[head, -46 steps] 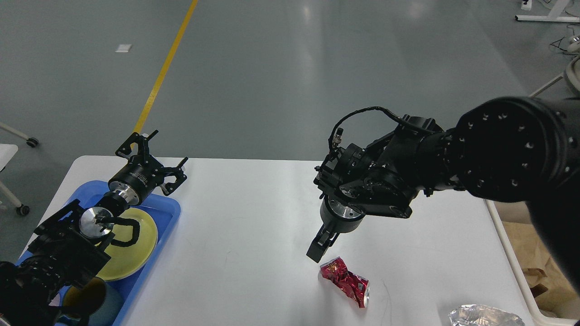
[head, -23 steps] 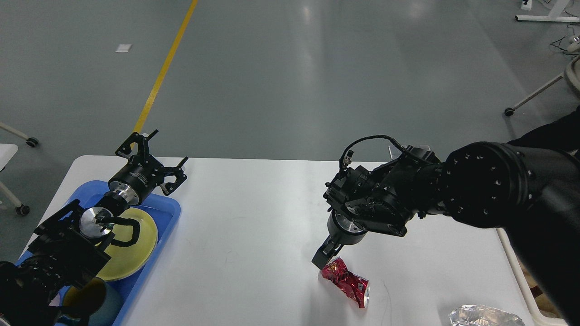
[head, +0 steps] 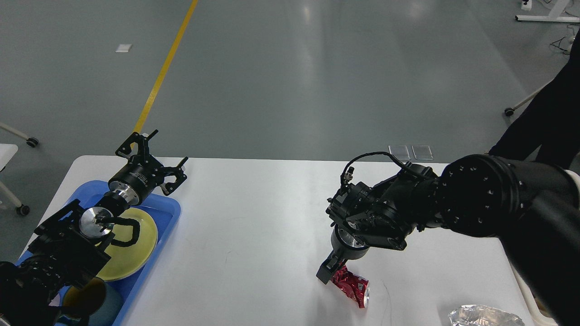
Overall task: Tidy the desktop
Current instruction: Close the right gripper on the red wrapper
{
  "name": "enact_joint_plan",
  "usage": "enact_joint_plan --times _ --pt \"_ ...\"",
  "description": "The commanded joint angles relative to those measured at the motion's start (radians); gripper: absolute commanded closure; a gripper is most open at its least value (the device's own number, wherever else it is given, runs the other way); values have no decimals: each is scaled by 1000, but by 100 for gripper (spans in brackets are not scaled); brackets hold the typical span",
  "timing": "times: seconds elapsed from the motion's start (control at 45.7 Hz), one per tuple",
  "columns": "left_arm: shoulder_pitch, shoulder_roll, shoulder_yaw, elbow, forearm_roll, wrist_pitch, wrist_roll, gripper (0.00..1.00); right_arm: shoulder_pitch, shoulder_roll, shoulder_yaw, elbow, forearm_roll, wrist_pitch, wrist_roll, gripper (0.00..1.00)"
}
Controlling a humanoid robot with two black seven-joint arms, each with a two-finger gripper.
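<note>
The white desktop (head: 253, 217) fills the lower view. A crumpled red wrapper (head: 352, 287) lies on it at the front right. My right gripper (head: 330, 273) points down at the wrapper's left end. One dark finger (head: 323, 275) touches that end, and the other finger is hidden, so I cannot tell if it grips. My left gripper (head: 155, 157) is open and empty, held above the far edge of the blue tray (head: 171, 209).
The blue tray at the left holds a yellow plate (head: 133, 253) and a dark cup (head: 93, 301). A silver foil bag (head: 485, 315) lies at the table's front right edge. A dark shape (head: 543, 122) stands beyond the table's far right corner.
My right gripper has come down and slightly right, from above the red wrapper onto its left end. The left arm has not moved.
</note>
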Motion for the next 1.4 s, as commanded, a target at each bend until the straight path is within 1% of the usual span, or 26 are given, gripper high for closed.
enact_joint_plan --times 0.0,0.197,0.394,0.569,0.678,0.722,0.766,0.832,0.897,0.985,1.05,1.116,1.16,1.247,1.335,1.357,1.379 --pt "0 0 0 0 0 0 0 4 -11 0 -1 -8 -1 -4 -4 0" --pt "0 0 0 0 0 0 0 4 -42 0 -3 -21 -3 -8 -7 0" --pt "0 0 0 0 -1 0 0 4 -53 0 -4 -31 2 -10 -59 7" --pt "0 0 0 0 0 0 0 4 -57 0 -4 -31 14 -8 -63 11" --pt "0 0 0 0 0 0 0 4 -57 0 -6 -31 14 -5 -70 15" --pt "0 0 0 0 0 0 0 4 -57 0 -6 -31 14 -4 -80 22" --pt "0 0 0 0 0 0 0 4 -57 0 -6 -31 14 -1 -96 31" --pt "0 0 0 0 0 0 0 4 -57 0 -6 -31 14 7 -125 48" --pt "0 0 0 0 0 0 0 4 -59 0 -4 -31 14 9 -146 59" --pt "0 0 0 0 0 0 0 4 -60 0 -4 -29 14 9 -149 67" --pt "0 0 0 0 0 0 0 4 -60 0 -4 -29 14 10 -149 68" --pt "0 0 0 0 0 0 0 4 -60 0 -4 -29 14 10 -149 73" --pt "0 0 0 0 0 0 0 4 -60 0 -4 -29 14 10 -149 75" --pt "0 0 0 0 0 0 0 4 -60 0 -4 -28 14 19 -151 85" --pt "0 0 0 0 0 0 0 4 -60 0 -3 -27 15 33 -152 98" --pt "0 0 0 0 0 0 0 4 -60 0 -4 -27 14 38 -152 100" --pt "0 1 0 0 0 0 0 4 -60 0 -4 -27 14 41 -152 100"
